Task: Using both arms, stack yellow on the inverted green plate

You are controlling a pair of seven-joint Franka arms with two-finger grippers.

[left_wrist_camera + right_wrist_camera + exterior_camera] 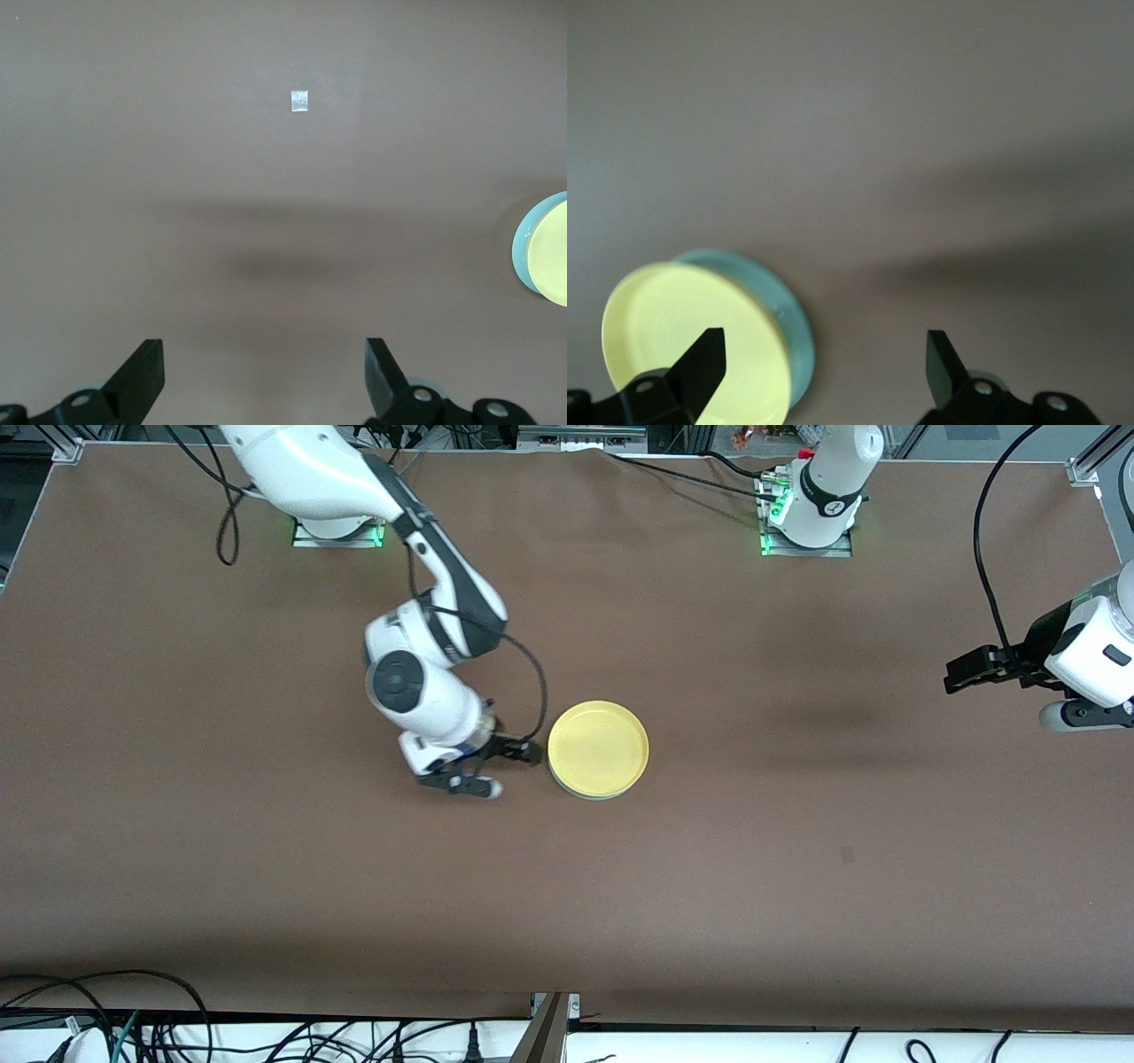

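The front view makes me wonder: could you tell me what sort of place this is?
Likely a robotics lab: a brown table bolted with two arms, cables along its edges, and only test props, a yellow plate stacked on a green plate.

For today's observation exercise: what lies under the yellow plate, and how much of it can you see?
The green plate lies under the yellow plate; only a crescent of its edge shows. Its middle is covered. The open right gripper is beside the stack; the open left gripper waits apart.
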